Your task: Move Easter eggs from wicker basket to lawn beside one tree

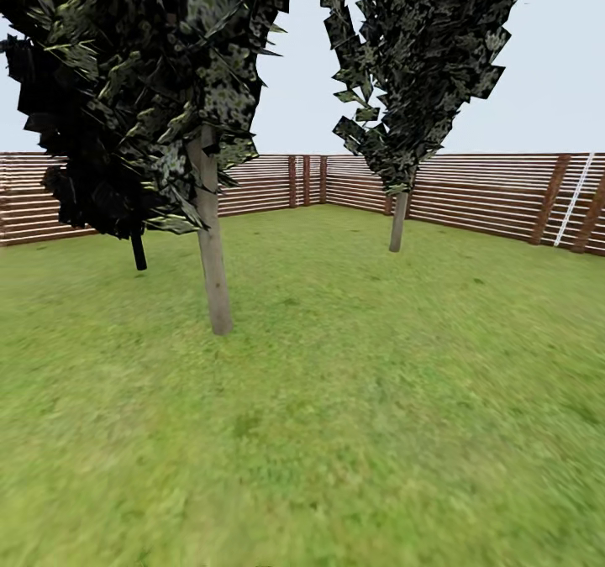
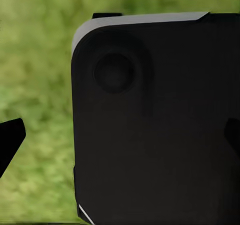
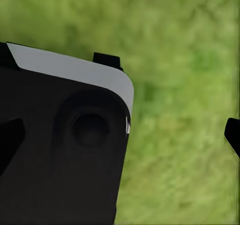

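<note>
Transit step: mottled green lawn (image 1: 353, 433), brown slat fence (image 1: 496, 197) far, three dark-leaved trees (image 1: 210, 248); basket and eggs unsighted, location unknown; grippers' opening indeterminable; next, locate the basket.

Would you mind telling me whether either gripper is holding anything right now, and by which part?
Nothing is held. The left gripper and right gripper are open, with only the robot's dark body and lawn between their fingertips.

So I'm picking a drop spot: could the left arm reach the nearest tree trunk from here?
Probably not. The trunk stands well ahead across open lawn, and the left wrist view looks down at grass beside the robot's dark body. Nothing blocks the way; the robot likely must drive closer.
</note>
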Controlling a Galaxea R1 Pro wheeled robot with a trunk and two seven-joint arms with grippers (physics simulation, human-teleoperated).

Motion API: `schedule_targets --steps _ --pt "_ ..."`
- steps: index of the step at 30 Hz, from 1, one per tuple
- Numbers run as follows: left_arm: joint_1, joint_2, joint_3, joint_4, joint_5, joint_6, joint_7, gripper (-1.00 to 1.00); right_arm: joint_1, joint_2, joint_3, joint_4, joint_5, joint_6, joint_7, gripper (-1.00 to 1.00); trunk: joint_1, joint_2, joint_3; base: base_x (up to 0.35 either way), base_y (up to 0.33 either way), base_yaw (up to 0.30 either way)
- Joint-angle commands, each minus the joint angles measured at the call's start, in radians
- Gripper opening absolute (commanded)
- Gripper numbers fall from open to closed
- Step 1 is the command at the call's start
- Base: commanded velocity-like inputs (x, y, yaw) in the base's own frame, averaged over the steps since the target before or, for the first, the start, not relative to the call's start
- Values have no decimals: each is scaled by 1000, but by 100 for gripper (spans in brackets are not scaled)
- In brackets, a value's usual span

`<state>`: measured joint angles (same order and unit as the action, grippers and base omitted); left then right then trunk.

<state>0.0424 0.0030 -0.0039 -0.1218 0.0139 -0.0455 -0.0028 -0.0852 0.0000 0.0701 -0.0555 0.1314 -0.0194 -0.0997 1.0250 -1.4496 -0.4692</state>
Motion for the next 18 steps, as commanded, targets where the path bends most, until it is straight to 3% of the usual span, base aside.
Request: schedule_targets --steps 1,18 --pt "1 0 -1 -1 1 -2 0 100 -1 0 7 1 5 -2 -5 100 0 0 -1 0 0 300" --pt "1 0 -1 2 1 -1 0 100 -1 0 8 1 7 -2 -5 100 0 0 -1 0 0 300"
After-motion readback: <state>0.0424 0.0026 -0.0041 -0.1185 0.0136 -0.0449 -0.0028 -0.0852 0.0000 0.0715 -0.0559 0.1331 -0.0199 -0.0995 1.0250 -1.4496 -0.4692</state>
